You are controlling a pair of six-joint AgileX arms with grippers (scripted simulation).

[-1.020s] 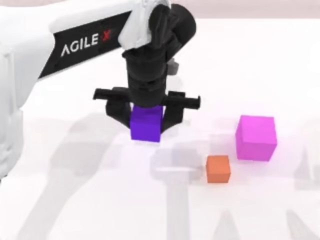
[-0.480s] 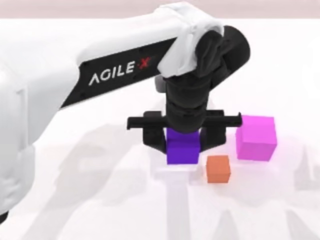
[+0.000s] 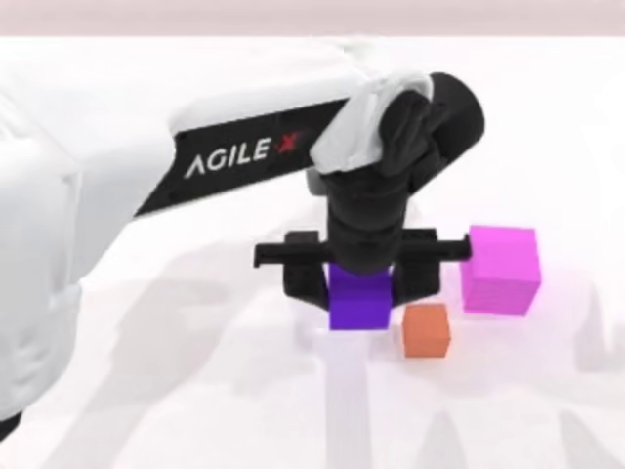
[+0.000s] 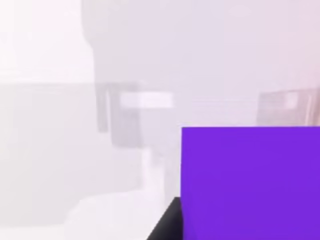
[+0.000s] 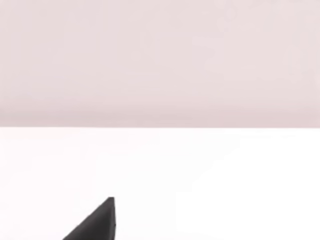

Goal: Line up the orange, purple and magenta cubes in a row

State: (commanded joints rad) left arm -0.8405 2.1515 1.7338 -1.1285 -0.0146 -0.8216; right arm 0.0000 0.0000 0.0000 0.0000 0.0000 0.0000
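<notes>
Left claw [image 3: 359, 293] grips purple cube [image 3: 359, 301]; only top view shows orange cube [image 3: 427, 330].

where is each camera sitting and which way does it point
Top view: above the table, looking down on the white left arm, its end effector clamped on the matte purple cube, beside the small orange cube and large magenta cube.
Left wrist view: on the left arm, facing the tabletop; the purple cube and a dark finger show.
Right wrist view: facing bare table and wall; only a dark finger tip.
Shared: the purple cube, top and left wrist.
</notes>
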